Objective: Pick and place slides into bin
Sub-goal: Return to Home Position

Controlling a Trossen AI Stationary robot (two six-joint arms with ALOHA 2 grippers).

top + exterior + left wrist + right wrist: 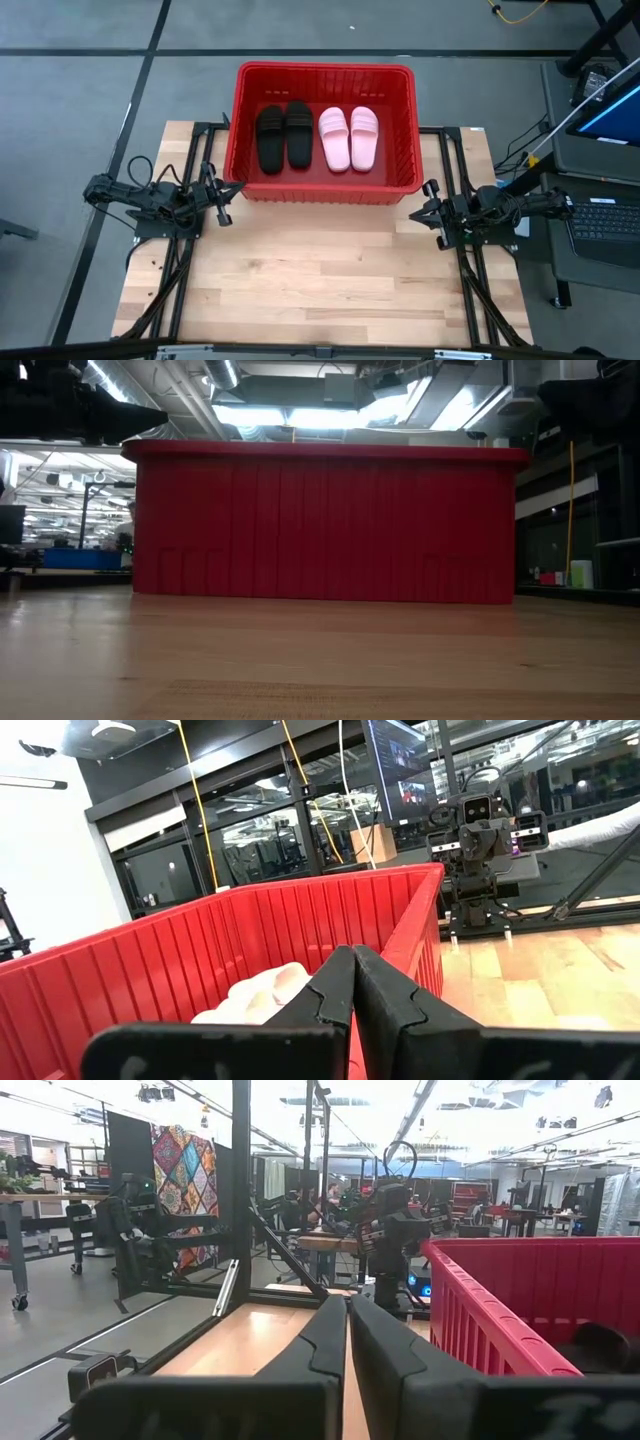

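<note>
The red bin (325,190) stands at the table's far middle. Inside it two black slides (284,135) lie side by side on its floor at the left, and two pale pink slides (350,137) beside them at the right. The bin's near wall (325,525) fills the low view. My left gripper (226,205) is shut and empty at the bin's near left corner. My right gripper (427,203) is shut and empty at the bin's near right corner. A pink slide (262,995) shows in the left wrist view, a black slide (600,1348) in the right wrist view.
The wooden table (320,285) stretches bare in front of the bin. Black frame rails (180,290) run along both sides. A desk with a laptop (600,215) stands to the right of the table.
</note>
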